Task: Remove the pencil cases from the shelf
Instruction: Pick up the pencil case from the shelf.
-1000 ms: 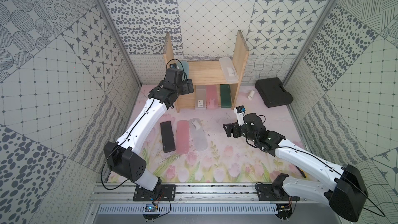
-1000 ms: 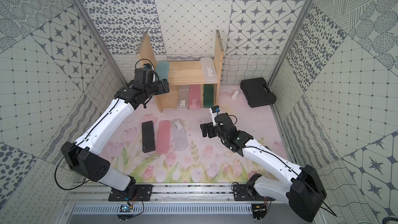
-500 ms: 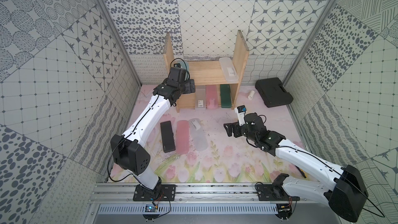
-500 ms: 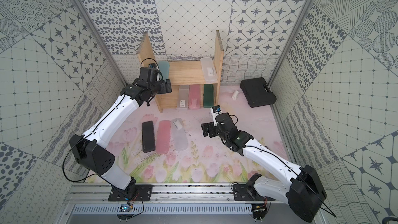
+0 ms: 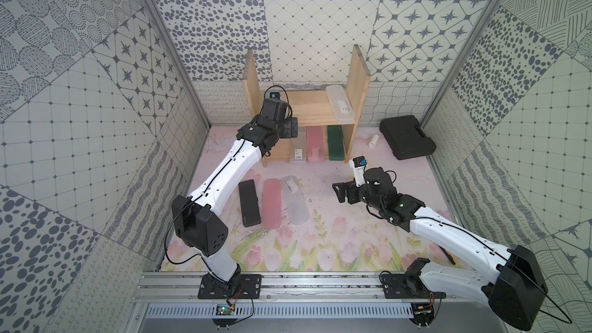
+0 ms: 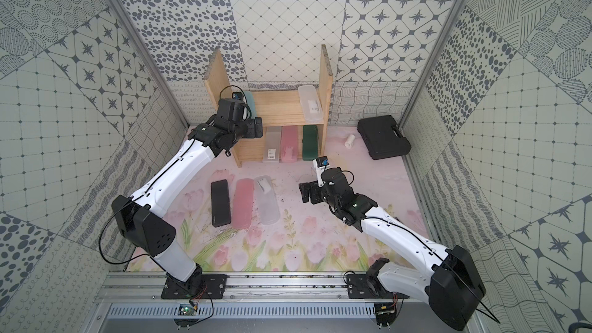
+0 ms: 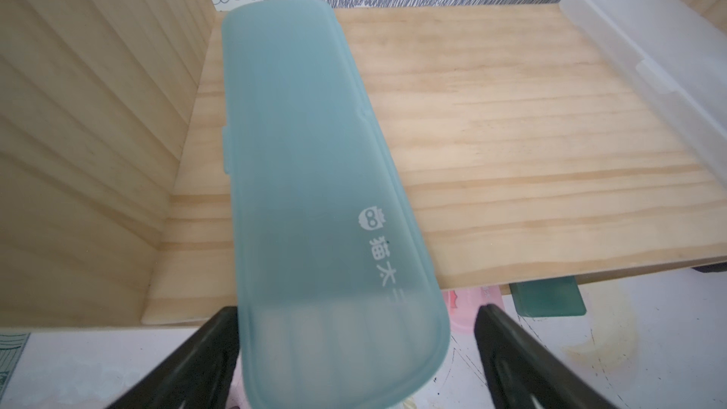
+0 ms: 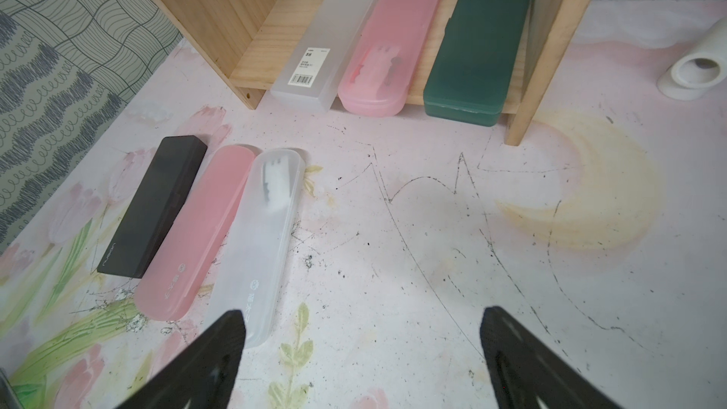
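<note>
Frame centre: left gripper (image 7: 356,308) spread around the blue pencil case (image 7: 307,151) on the shelf (image 7: 511,151); right gripper (image 8: 362,310) spread above desk (image 8: 432,230).

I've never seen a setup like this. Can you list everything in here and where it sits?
shelf: one, pale wood, at the back wall.
top-board cases: two, blue case on the left, clear case on the right.
bottom-board cases: three, labelled clear case, pink case, green case, side by side.
cases on the mat: three, black case, second pink case, third clear case, in a row.
tool case: one, black, right of the shelf.
cylinder: one, white, between shelf and tool case.
mat: one, pink floral, under everything.
left gripper: black, open, straddling the blue case's near end.
right gripper: black, open, empty, above the mat.
</note>
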`<act>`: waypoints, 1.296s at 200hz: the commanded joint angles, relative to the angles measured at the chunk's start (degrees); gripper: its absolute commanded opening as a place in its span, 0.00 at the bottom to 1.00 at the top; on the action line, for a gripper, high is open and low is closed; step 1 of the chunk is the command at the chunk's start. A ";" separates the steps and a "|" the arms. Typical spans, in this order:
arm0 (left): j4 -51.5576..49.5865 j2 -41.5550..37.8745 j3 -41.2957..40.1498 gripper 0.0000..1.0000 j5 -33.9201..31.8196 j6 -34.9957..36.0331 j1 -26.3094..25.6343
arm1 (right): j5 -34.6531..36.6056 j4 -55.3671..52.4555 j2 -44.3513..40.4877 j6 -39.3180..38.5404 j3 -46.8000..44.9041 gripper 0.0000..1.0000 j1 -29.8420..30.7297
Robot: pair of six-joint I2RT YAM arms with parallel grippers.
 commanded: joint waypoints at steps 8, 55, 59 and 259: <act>1.18 1.97 2.73 0.98 -4.59 2.58 -0.08 | -0.40 2.54 -0.50 0.38 -0.92 0.98 -0.32; 1.09 5.19 5.91 0.97 -5.28 3.04 -0.24 | -0.60 2.63 -0.51 0.39 -1.03 0.98 -0.37; 1.00 5.44 6.21 0.97 -5.45 3.12 -0.19 | -0.60 2.63 -0.51 0.49 -1.01 0.98 -0.43; -5.60 6.85 8.30 0.77 -5.24 -0.92 -0.10 | -1.30 2.89 -1.03 0.74 -1.31 0.98 -0.84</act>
